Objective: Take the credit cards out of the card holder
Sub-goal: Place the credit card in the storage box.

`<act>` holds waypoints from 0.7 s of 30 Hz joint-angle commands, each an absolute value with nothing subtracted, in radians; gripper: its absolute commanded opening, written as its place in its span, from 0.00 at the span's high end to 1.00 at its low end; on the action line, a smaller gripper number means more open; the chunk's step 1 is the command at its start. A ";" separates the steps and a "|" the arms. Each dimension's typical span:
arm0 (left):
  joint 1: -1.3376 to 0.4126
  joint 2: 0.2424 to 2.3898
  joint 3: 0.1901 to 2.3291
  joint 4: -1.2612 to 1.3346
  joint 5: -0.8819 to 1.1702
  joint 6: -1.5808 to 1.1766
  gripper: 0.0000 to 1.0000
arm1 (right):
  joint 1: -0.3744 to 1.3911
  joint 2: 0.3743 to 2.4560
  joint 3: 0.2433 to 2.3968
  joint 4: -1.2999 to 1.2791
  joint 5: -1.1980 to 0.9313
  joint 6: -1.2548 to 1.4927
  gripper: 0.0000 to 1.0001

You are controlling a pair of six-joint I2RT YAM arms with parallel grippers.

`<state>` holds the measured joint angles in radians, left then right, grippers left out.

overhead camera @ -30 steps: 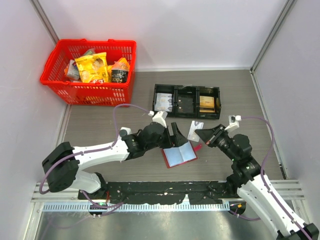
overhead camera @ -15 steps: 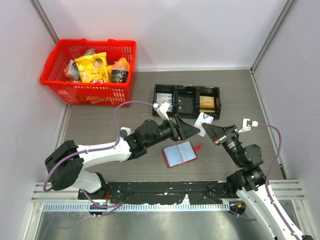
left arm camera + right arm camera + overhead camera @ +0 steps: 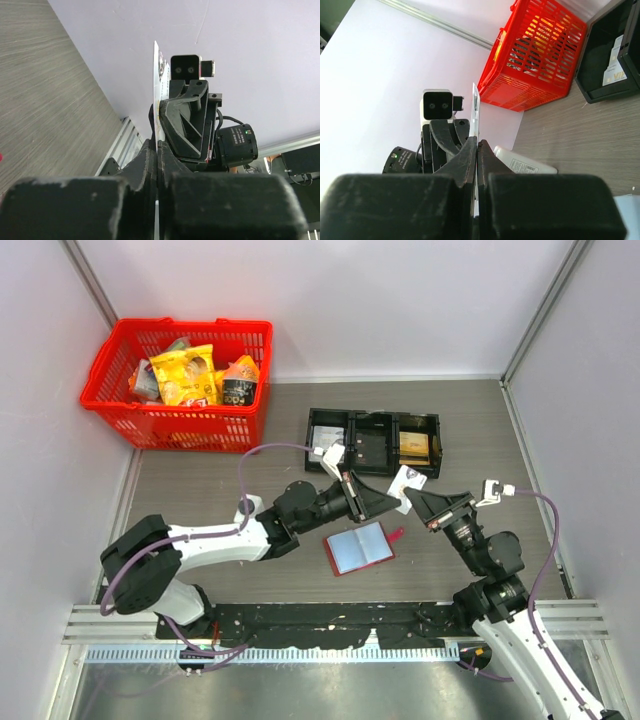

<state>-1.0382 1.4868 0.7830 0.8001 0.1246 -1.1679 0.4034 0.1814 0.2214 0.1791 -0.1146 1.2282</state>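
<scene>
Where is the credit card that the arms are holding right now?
Top view, just right of centre: the credit card is pinched between the left gripper and right gripper, between the black tray and the open card holder.

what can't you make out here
Print on the credit card: edge-on in both wrist views, too small in the top view.
Whether the card holder holds more cards: too small in the top view.
Contents of the black tray: cut off by the right wrist view's edge.

Bright even light, soft shadows, blurred foregrounds
</scene>
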 commanded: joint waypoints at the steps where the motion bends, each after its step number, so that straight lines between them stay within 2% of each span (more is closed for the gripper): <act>1: -1.016 1.427 0.781 0.766 0.127 -1.094 1.00 | 0.402 0.169 0.242 0.174 -0.130 1.183 0.95; 3: -0.985 1.404 0.787 0.682 0.167 -1.065 1.00 | 0.402 0.163 0.265 0.117 -0.133 1.141 0.88; 6: -0.908 1.393 0.830 0.508 0.285 -0.987 1.00 | 0.402 0.149 0.316 -0.021 -0.106 1.054 0.70; 8: -0.844 1.393 0.868 0.372 0.349 -0.902 1.00 | 0.402 0.143 0.346 -0.095 -0.088 0.997 0.61; 11: -0.778 1.407 0.966 0.087 0.388 -0.682 1.00 | 0.402 0.149 0.394 -0.201 -0.075 0.911 0.55; 15: -0.744 1.485 1.158 -0.330 0.318 -0.383 1.00 | 0.402 0.152 0.434 -0.291 -0.054 0.784 0.50; 19: -0.706 1.574 1.293 -0.478 0.337 -0.201 1.00 | 0.402 0.153 0.448 -0.333 -0.052 0.709 0.35; 21: -0.678 1.620 1.359 -0.521 0.356 -0.126 1.00 | 0.402 0.163 0.451 -0.345 -0.057 0.677 0.32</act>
